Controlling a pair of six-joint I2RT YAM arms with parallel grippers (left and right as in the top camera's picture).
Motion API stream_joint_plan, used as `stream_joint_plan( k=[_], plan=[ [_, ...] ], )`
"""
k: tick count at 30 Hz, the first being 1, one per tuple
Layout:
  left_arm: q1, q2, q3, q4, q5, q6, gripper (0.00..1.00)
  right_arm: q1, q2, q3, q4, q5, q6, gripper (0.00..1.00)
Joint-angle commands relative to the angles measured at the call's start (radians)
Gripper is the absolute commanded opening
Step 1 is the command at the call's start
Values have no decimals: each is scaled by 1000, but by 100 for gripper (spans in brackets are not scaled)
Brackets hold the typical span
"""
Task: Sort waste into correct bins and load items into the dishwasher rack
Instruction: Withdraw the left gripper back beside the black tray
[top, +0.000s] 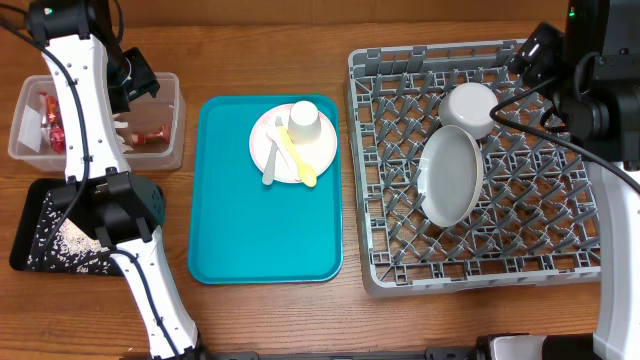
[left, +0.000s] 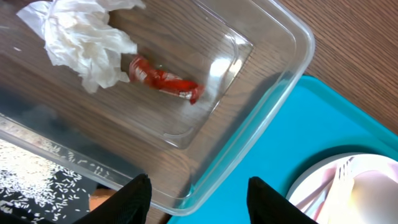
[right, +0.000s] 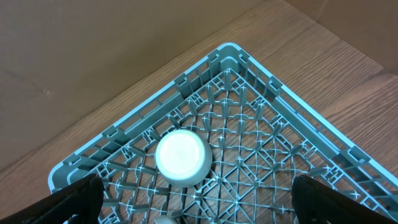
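Note:
My left gripper (left: 199, 200) hangs open over the near corner of the clear tub (left: 275, 104), nothing between its fingers. In the tub lie a red-and-silver foil wrapper (left: 164, 79) and a crumpled white napkin (left: 87, 41). Rice grains (left: 31, 186) and an orange cube (left: 99, 199) lie on the black tray (top: 28, 238). The pink plate (top: 322, 150) on the teal tray carries a white cup (top: 304, 118) and a yellow spoon (top: 296, 156). My right gripper (right: 199, 205) is open wide above the dishwasher rack (top: 520, 240), which holds an upturned bowl (right: 181, 157) and a white plate (top: 450, 176).
The teal serving tray (top: 262, 220) lies between the bins and the rack. A white utensil (top: 271, 162) rests beside the spoon on the pink plate. More red wrapper pieces (top: 52, 122) sit at the tub's left end. The left arm crosses over the tub and black tray.

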Motion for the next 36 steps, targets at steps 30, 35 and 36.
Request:
stream_joint_plan(
  k=[30,35,36],
  plan=[
    [-11,-865,-824,18,-72,-161,100,1,1,14,3,14,3,100],
    [-11,-1026,-970,89,-161,-227,100,1,1,14,3,14,3,100],
    [-11,-1052,-999,103,-173,-233,100,1,1,14,3,14,3,100]
  ],
)
